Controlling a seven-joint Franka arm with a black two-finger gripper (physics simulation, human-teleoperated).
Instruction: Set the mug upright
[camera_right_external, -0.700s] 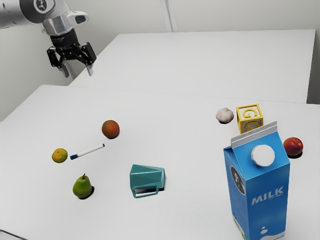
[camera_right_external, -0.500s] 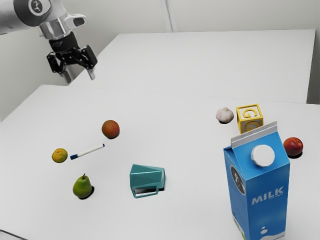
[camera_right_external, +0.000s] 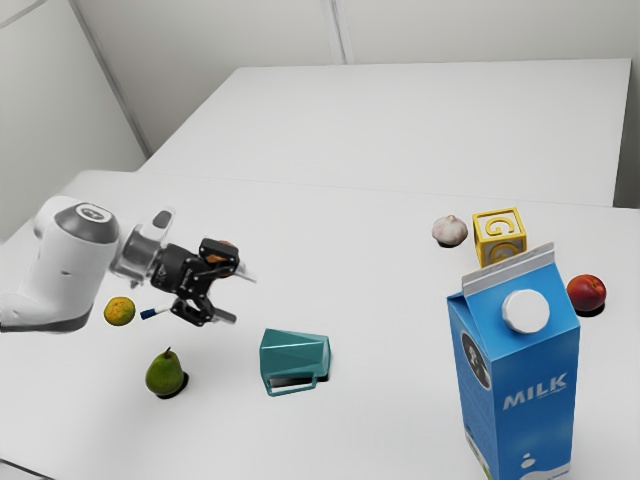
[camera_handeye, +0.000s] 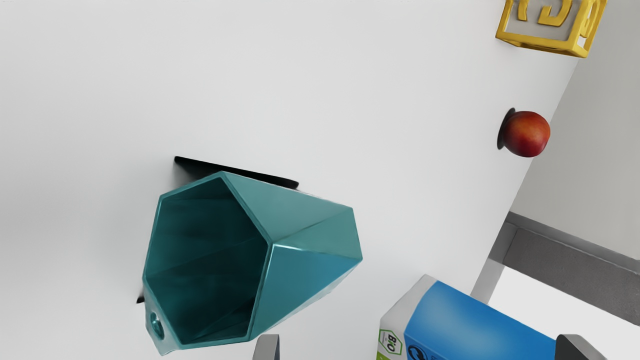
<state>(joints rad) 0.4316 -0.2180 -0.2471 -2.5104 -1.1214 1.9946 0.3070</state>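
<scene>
The teal mug lies on its side on the table, its handle toward the exterior view's bottom edge and its mouth toward the exterior view's left. My gripper is tilted, up and to the left of the mug in the exterior view, apart from it, fingers spread with nothing between them. In the wrist view the mug shows its hollow mouth, and the open gripper has its two fingertips wide apart at the bottom edge.
A milk carton stands at the exterior view's right, with a red fruit, a yellow block and garlic behind it. A pear, a small orange fruit and a partly hidden marker lie near the arm.
My arm has swung down over the table toward the mug, and the hand has tilted to point toward the exterior view's right. It now covers most of the marker and the round fruit. The mug has not moved.
</scene>
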